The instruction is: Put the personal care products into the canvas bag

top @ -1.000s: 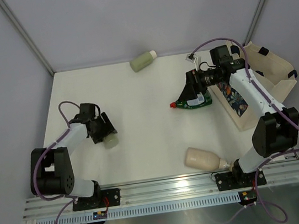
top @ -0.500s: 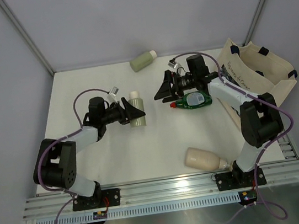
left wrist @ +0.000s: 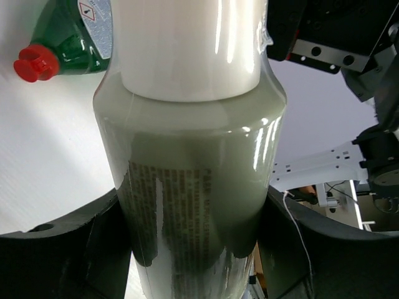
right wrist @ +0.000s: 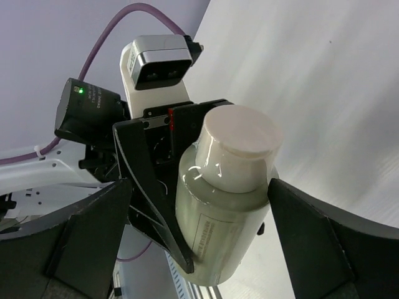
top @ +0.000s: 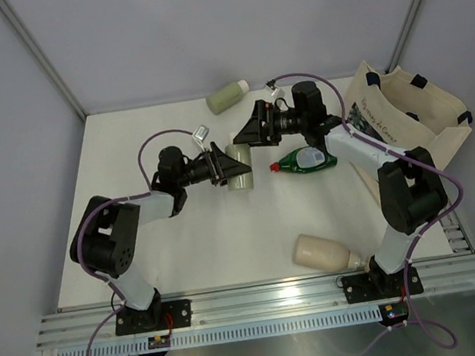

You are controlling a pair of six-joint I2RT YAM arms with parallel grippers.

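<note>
So the left pincer (top: 222, 164) is clamped on a sage-green bottle (top: 238, 167), well to the left of the canvas bag (top: 388, 112). In the left wrist view the dark fingers (left wrist: 62, 255) press on both sides of the bottle's body, white cap pointing up toward the camera. It's lifted clear of the bench (top: 201, 236).

The right pincer (top: 247, 132) reaches out leftward from the bag side, and its jaws are spread wide. From the right wrist view the bottle (right wrist: 224, 199) sits in the gap between the two fingers (right wrist: 75, 243), cap facing the camera, and neither finger touches it.

Other stuff, all placed off the bag: a green bottle (top: 306, 161) with a red cap lies on its side just left of the bag, between it and the held bottle. A second sage bottle (top: 228, 97) lies further left, toward the far edge. A beige bottle (top: 323, 253) lies left of the bag on the near side, close to the arm bases.
</note>
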